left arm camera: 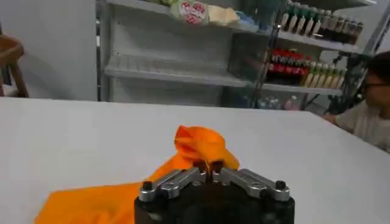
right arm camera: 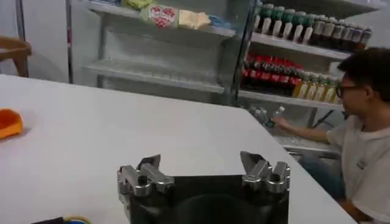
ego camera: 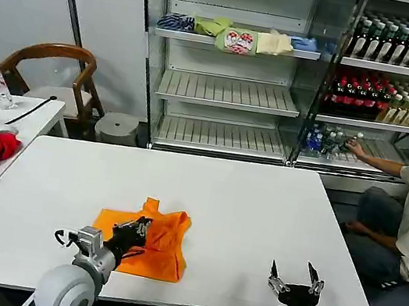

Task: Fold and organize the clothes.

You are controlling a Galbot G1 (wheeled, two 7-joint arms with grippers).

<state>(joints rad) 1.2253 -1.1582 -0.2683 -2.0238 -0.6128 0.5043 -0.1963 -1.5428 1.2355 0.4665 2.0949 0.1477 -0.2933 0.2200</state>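
- Orange T-shirt (ego camera: 148,240) lies crumpled, partly folded, near-left on the white table (ego camera: 242,207); my left gripper (ego camera: 135,229) pinches its fabric
- My right gripper (ego camera: 295,278) waits near-right, fingers spread; shelves (ego camera: 227,93) stand far behind

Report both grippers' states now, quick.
Left gripper: shut on the orange T-shirt, pinching a raised fold.
Right gripper: open, holding nothing, over the white table near its front edge.

left claw (ego camera: 140,228) pinched closed | right claw (ego camera: 295,279) spread wide (parked low)
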